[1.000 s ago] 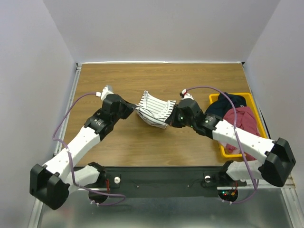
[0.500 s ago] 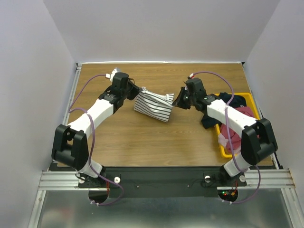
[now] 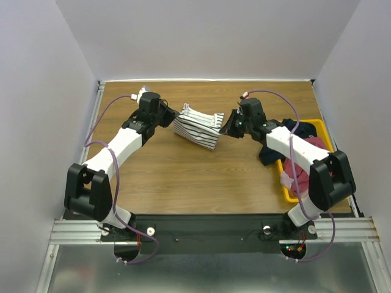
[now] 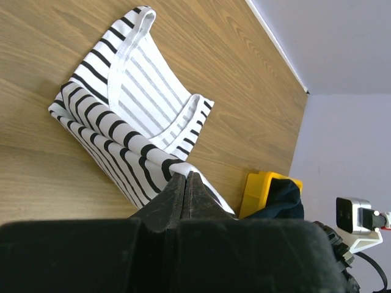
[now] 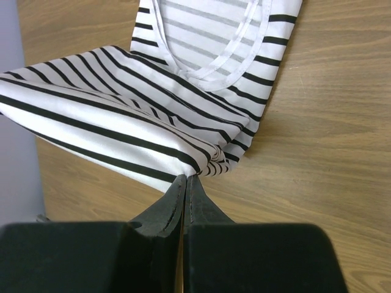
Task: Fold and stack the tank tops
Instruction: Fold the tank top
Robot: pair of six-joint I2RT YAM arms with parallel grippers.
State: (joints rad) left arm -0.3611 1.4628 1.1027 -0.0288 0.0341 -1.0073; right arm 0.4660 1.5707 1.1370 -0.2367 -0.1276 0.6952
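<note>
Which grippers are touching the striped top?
Touching, both: the left gripper and right gripper each pinch the striped top, shown plainly in their wrist views.

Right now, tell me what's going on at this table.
Both arms are working on the striped tank top. The left gripper and the right gripper are each shut on an opposite end of it, holding it between them at the far middle of the wooden table, with part of it lying on the wood. The dark red top sits bunched with a navy cloth in the yellow bin, not yet folded.
</note>
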